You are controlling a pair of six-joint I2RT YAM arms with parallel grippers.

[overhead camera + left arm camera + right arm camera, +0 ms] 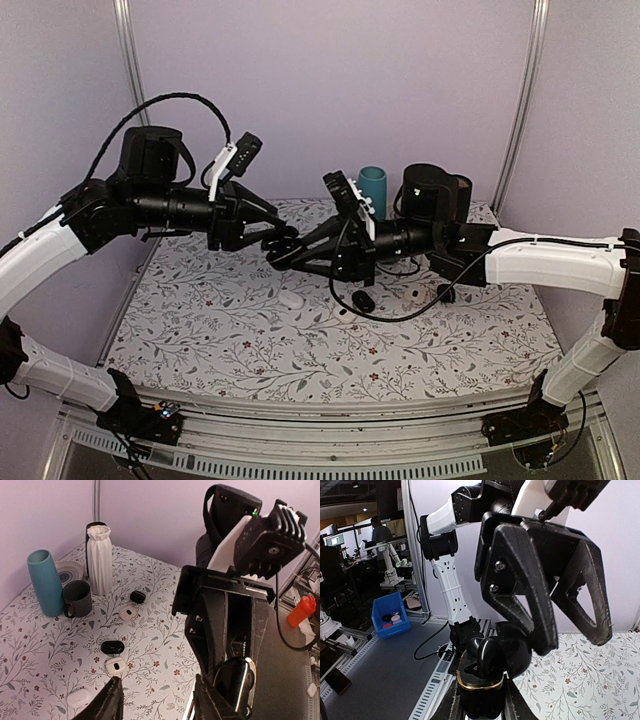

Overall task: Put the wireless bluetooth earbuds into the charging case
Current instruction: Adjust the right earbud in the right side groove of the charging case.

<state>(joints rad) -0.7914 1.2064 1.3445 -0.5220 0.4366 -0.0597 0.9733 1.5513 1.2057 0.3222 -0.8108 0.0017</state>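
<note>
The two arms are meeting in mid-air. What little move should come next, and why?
Probably the left pincer should back away and drop toward the table. Its fingers are spread with nothing between them, while the right pincer grips the black charging case, whose lid looks raised. An earbud must be fetched; I cannot pick one out here.

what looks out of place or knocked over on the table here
Nothing stands out. The white vase, grey mug and teal cylinder stand upright, the small cases rest on the table, and the right gripper holds the charging case.
</note>
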